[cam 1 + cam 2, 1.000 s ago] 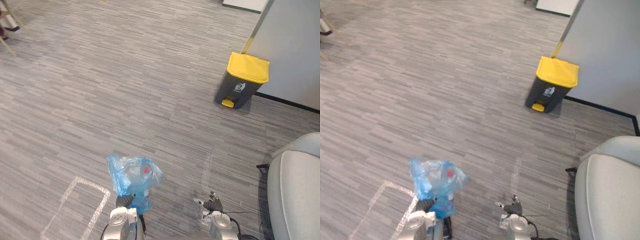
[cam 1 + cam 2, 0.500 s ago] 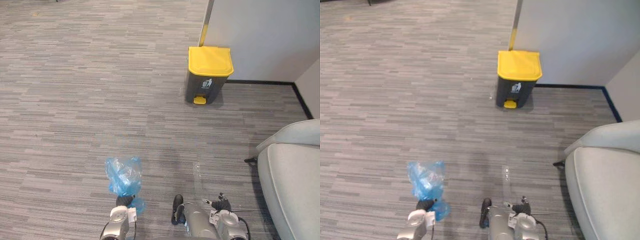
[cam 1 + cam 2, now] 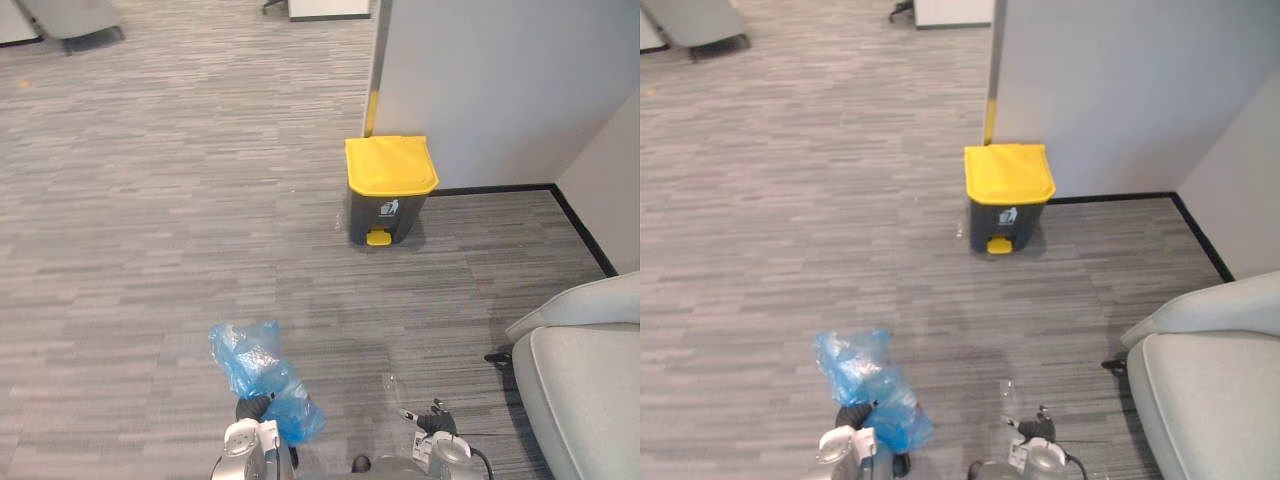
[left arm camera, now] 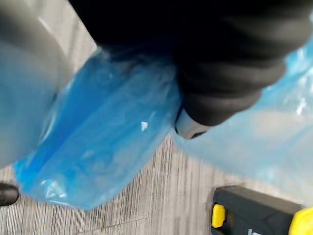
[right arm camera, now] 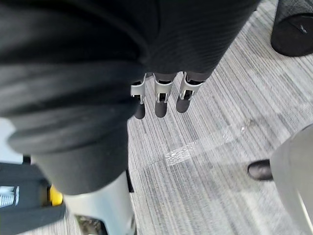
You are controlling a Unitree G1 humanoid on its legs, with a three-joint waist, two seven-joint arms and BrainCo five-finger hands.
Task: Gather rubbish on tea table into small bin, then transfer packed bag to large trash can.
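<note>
- Gripping the blue bag [image 3: 262,372] with the left hand [image 3: 252,408], curled round the bunched plastic low in the eye views, and carrying crumpled rubbish faintly visible through the film
- Keeping that bag up off the grey carpet [image 3: 150,220] in the same clasp as a second ago, so losing nothing on the way
- Letting the right hand [image 3: 432,417] hang alongside, fingers [image 5: 160,105] loose and fairly straight in its own wrist view, holding nothing
- Swinging the whole view round over the last second, bringing the large trash can [image 3: 388,195] from the upper right towards the middle; reading that as a turn of the camera, not a move of the can
- Facing the can almost squarely now: dark body, yellow lid [image 3: 390,165] down, yellow pedal [image 3: 377,237] at the foot, standing close against the pale wall [image 3: 500,80]
- Standing well apart from it, with open carpet between and a pale armchair [image 3: 585,390] off to the right, clear of the straight path
- Judging the gathering done and the transfer under way, with the turn about finished and the walk remaining
- Probably needing the lid raised next, by pedal or by the free right hand, before dropping the bag in
</note>
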